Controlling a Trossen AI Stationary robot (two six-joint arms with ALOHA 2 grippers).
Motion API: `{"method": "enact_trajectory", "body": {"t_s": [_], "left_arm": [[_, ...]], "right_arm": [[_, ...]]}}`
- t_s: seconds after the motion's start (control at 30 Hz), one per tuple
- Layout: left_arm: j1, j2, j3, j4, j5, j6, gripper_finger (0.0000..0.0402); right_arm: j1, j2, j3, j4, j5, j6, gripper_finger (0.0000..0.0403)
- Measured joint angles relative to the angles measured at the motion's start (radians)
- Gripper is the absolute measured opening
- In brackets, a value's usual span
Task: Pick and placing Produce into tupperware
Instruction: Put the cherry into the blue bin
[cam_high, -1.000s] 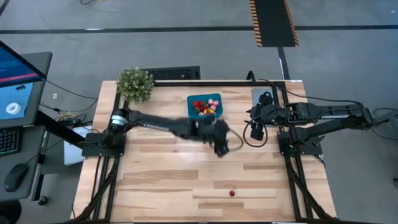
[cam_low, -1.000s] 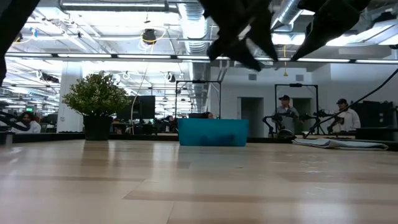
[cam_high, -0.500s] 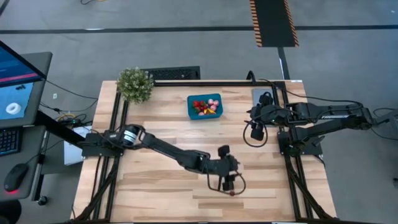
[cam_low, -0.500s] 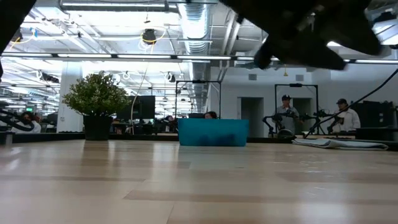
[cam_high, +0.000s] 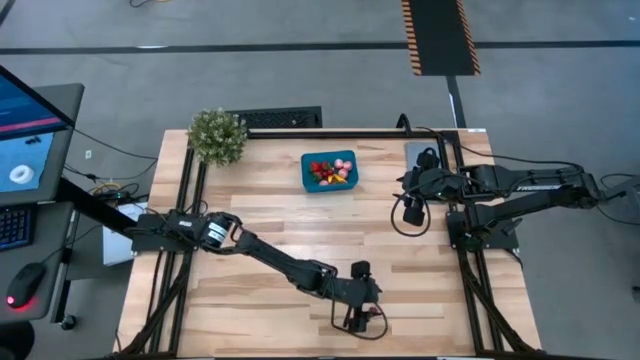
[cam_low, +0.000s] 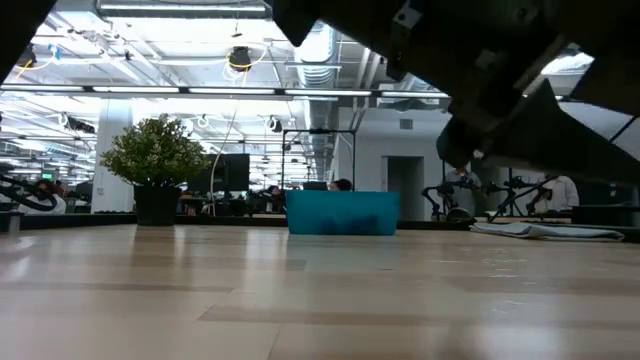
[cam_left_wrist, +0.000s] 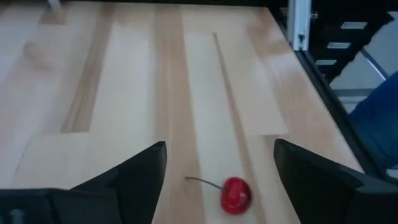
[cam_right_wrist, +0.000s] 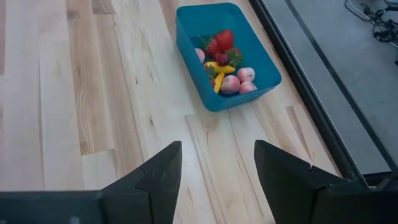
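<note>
- The left gripper (cam_high: 363, 322) reached across to the lower middle of the high view, near the table's (cam_high: 260, 290) front edge, with its jaws spread apart and holding nothing.
- In the left wrist view a red cherry (cam_left_wrist: 236, 194) with a thin stem lay on the wood between the two dark fingers (cam_left_wrist: 134, 177), touching neither.
- The teal tupperware (cam_high: 329, 170) stood in the upper middle of the high view, well apart from the left gripper.
- Inside it lay the produce (cam_right_wrist: 224, 62): red strawberries, pink pieces and a yellow piece, heaped together.
- The right gripper (cam_high: 411, 211) waited at the right side of the high view, its jaws apart and empty in its own wrist view.
- A bushy potted plant (cam_high: 217, 135) stood at the table's upper left corner.
</note>
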Motion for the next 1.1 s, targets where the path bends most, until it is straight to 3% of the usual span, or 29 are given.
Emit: {"method": "enact_trajectory", "body": {"t_s": [0.5, 0.93, 1.1], "left_arm": [[-0.048, 0.091, 0.000, 0.129, -0.115, -0.004, 0.0274], [-0.052, 0.138, 0.002, 0.123, -0.166, -0.056, 0.0272], [-0.053, 0.141, 0.002, 0.122, -0.181, -0.073, 0.0237]], "right_arm": [[0.000, 0.000, 0.000, 0.004, 0.000, 0.000, 0.0225], [0.000, 0.000, 0.000, 0.005, 0.000, 0.000, 0.0225], [0.000, 0.000, 0.000, 0.004, 0.000, 0.000, 0.0225]]}}
